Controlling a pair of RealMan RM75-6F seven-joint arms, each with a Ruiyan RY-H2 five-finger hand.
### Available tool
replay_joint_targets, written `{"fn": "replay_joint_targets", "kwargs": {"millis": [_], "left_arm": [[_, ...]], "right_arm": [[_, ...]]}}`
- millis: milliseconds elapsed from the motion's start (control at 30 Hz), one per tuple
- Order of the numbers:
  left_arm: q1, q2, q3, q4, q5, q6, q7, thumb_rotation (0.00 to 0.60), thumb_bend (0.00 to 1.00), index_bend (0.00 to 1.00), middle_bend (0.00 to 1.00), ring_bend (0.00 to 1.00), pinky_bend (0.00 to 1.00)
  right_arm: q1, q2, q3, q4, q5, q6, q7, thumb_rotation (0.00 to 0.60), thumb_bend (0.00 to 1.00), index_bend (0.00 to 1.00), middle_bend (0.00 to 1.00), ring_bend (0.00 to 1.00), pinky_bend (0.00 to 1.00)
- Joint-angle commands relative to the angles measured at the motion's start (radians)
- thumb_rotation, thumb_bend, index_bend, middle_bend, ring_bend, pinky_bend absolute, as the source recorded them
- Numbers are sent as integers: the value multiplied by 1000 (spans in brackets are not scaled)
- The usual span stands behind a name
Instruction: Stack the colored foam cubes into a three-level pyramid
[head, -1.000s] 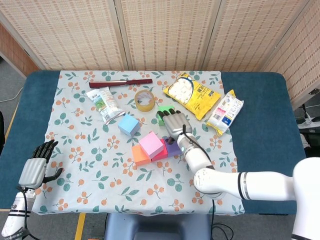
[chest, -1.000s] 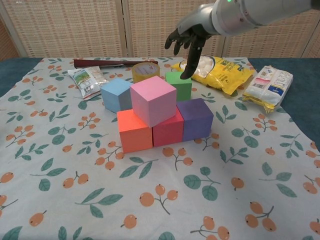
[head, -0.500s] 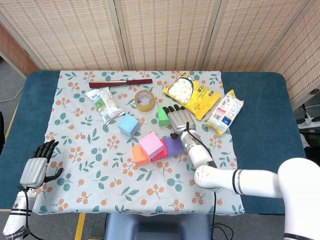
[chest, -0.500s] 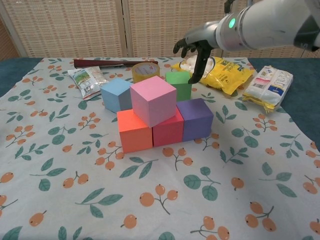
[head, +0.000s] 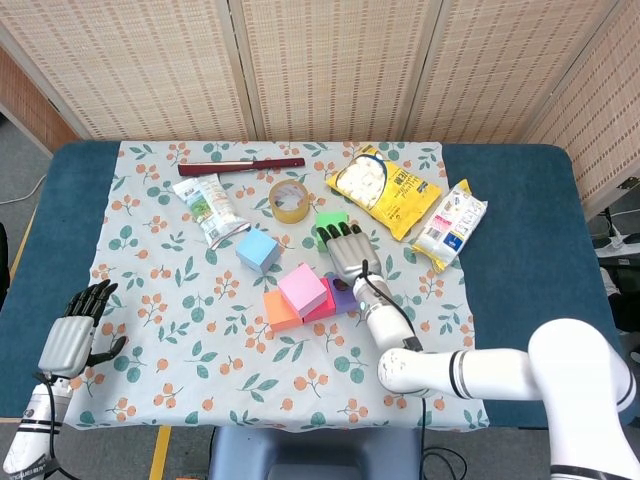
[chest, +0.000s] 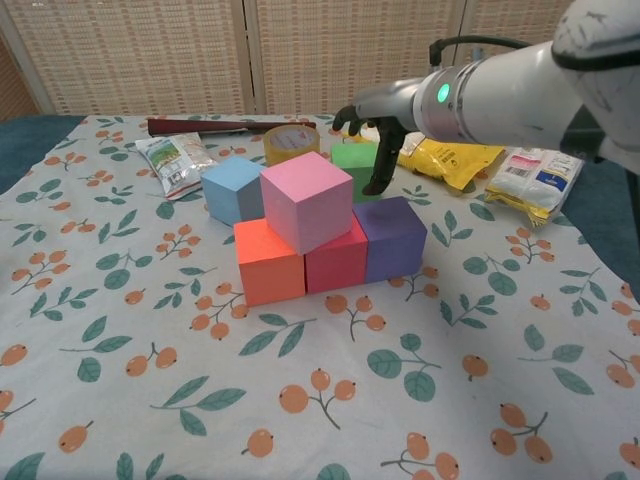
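Observation:
Three cubes stand in a row on the floral cloth: orange (chest: 268, 264), magenta (chest: 336, 264) and purple (chest: 393, 238). A pink cube (chest: 306, 200) sits tilted on top of the orange and magenta ones. The blue cube (chest: 232, 188) stands behind them on the left, and the green cube (chest: 355, 167) behind them on the right. My right hand (chest: 372, 128) hangs over the green cube (head: 329, 221) with its fingers spread, the thumb down the cube's right side. The cube stands on the cloth. My left hand (head: 72, 336) rests at the table's near left edge, holding nothing.
Behind the cubes lie a tape roll (head: 289, 200), a yellow snack bag (head: 386, 190), a white packet (head: 451, 222), a green-and-white pouch (head: 210, 208) and a dark red stick-like object (head: 241, 163). The cloth's near half (chest: 330, 400) is bare.
My right hand has come almost straight down over the green cube. The cubes and my left hand have not moved.

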Motion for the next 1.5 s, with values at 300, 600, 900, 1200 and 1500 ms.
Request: {"fn": "replay_joint_targets", "kwargs": {"millis": [300,600,900,1200,1500], "left_arm": [[3,4,1,-5,3,6,-3,600,329,0,8,22,97],[2,4,1,-7,4,5,0,600,329,0,8,22,98],[3,5,0,-7,3,9,4,600,329,0,8,22,97],[3,5,2,-10,4,8,9,600,327,0,8,22,97],[4,7,3,-13,6,9,11,600,328,0,8,22,97]], "right_arm": [[-24,-33,13,23,-42,-2,40,600,138,0,50,0,100],[-31,-21,14,2,-54,-4,43,600,108,0,50,0,98],[-42,-41,16,18,-86,-15,70,600,81,0,50,0,98],[-55,-20,11,-19,-111,-16,80,600,65,0,50,0,98],[-55,-12,11,-41,-107,-14,81,600,64,0,50,0,98]]}}
